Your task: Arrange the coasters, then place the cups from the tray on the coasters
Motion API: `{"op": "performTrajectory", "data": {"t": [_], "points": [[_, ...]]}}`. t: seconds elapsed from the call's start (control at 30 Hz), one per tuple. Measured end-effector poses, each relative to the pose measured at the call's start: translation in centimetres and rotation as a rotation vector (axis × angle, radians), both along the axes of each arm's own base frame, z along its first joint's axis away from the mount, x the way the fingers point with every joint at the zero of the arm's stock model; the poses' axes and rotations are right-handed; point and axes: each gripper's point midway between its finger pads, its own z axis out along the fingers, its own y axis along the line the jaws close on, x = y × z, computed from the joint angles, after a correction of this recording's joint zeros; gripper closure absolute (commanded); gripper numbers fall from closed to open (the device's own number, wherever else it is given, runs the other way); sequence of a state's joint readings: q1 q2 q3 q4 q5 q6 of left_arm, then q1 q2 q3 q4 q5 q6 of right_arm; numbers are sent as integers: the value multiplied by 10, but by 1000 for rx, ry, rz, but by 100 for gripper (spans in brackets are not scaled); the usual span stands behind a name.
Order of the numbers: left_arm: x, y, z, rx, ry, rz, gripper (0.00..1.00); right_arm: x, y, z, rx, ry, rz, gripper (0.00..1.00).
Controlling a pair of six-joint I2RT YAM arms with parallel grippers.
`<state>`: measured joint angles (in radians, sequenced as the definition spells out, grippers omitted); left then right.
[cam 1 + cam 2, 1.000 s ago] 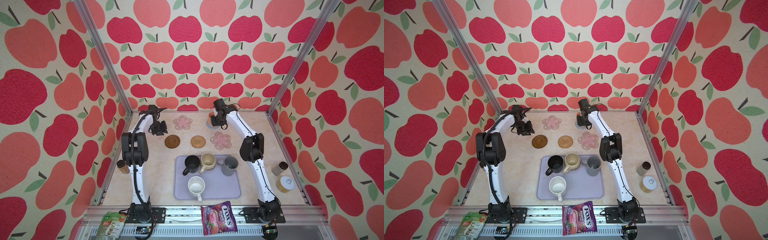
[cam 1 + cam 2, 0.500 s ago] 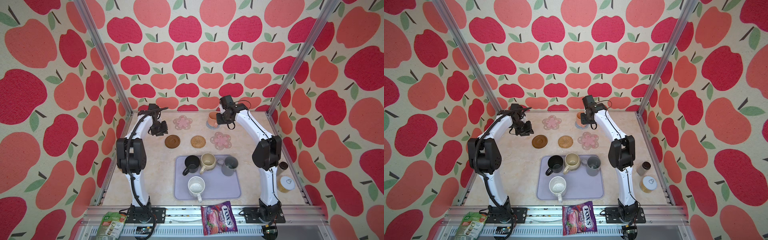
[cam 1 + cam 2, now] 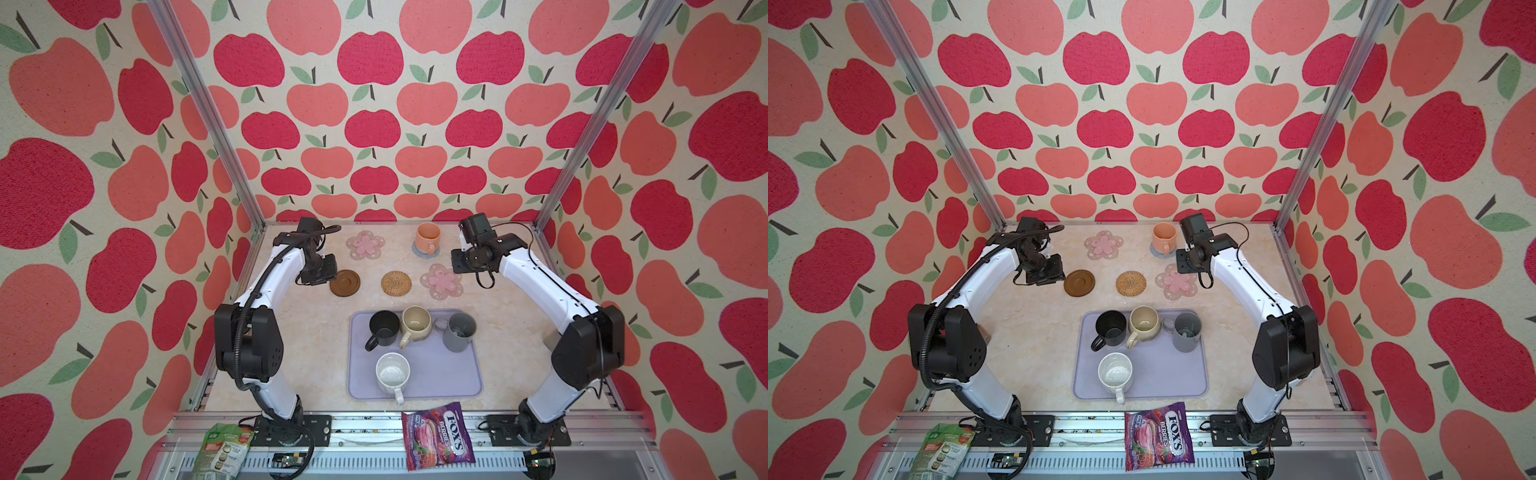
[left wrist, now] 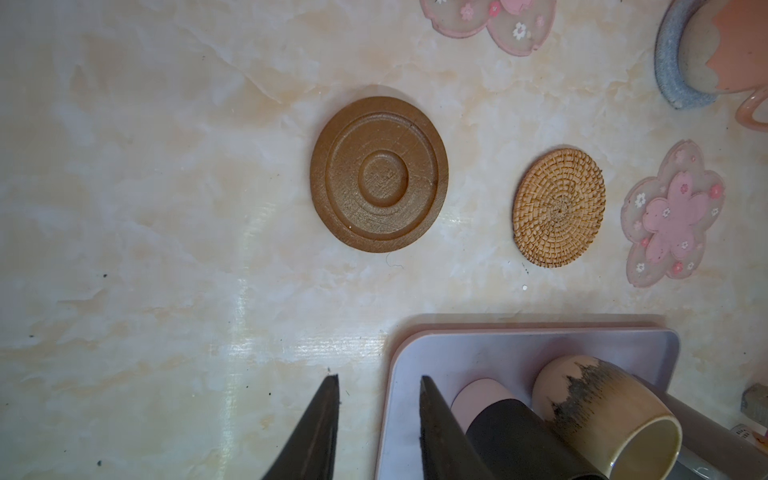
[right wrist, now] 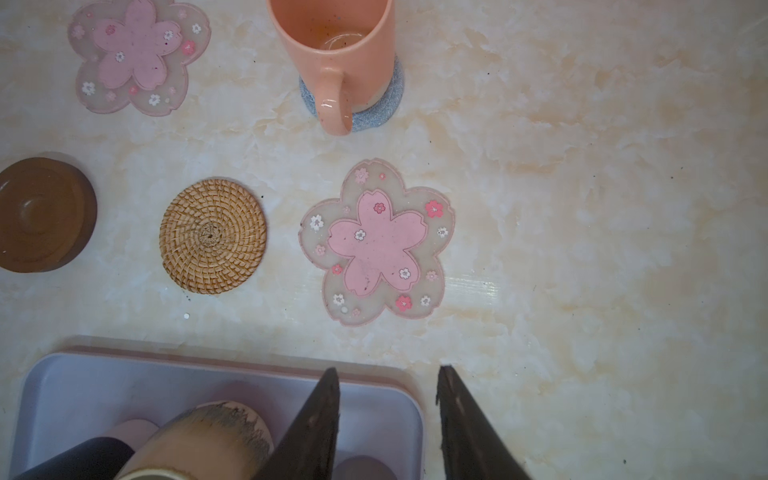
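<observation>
Gaping empty, left gripper (image 4: 377, 377) and right gripper (image 5: 387, 369) are resolved in wrist views only; marbled tabletop (image 3: 316, 332) is enclosed by apple-print walls (image 3: 374, 124).

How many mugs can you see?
5. Black mug, beige mug and grey mug line the far side of the tray, speckled white mug sits nearer on it, orange mug stands on the grey-blue coaster.

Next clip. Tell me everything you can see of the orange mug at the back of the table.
The orange mug is a glossy two-tone cylinder, salmon-orange above a wavy edge and beige below, with one loop handle and faint dark specks inside; material looks ceramic or plastic. Empty, upright, mouth up, it stands on the round grey-blue coaster, whose edge shows around its base, near the back edge of the table, off the tray. Only the coaster touches it; the right end effector, open, is apart from it.
</observation>
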<state>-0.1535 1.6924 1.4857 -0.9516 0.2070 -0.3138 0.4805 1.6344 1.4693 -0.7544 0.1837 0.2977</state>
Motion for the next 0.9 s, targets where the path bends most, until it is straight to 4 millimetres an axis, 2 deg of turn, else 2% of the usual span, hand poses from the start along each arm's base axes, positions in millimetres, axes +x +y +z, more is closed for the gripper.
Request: {"op": "performTrajectory", "data": {"t": [0.3,0.57,0.7,0.9], "points": [[-44,-12,6,35,-24,-13,65,-51,-29,-2,18,-31,-33,57],[-83,-17,-18,63,-7,-10,64,-87,-53,-7,15,-65,-57,56],[-87,-18,-24,76,3,-4,64,-94,-62,-2,11,-100,-74,54],[-81,-25,-17,91,-15,-19,64,-96,-67,2,10,-123,-95,53]]}}
